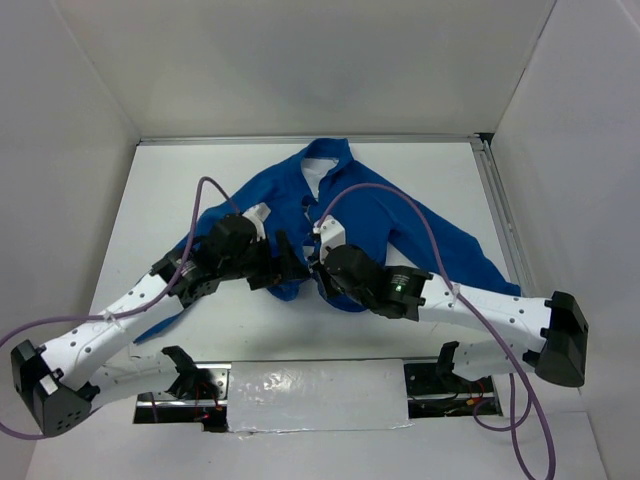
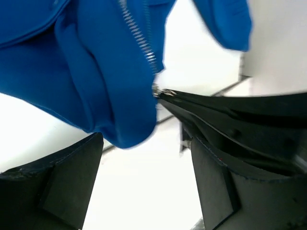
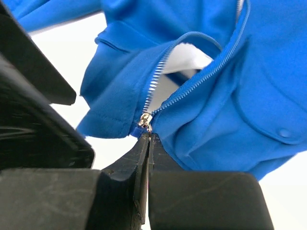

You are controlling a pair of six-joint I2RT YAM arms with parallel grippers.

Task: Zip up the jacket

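Since your right gripper (image 3: 148,136) jaws are pinched on the zipper pull (image 3: 145,120) at the jacket (image 1: 385,225) hem, pull away toward the collar; left gripper (image 2: 144,158) jaws gape wide

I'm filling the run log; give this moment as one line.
jacket: flat, zipper open | right pincer: shut on zipper pull at hem | left pincer: open by hem
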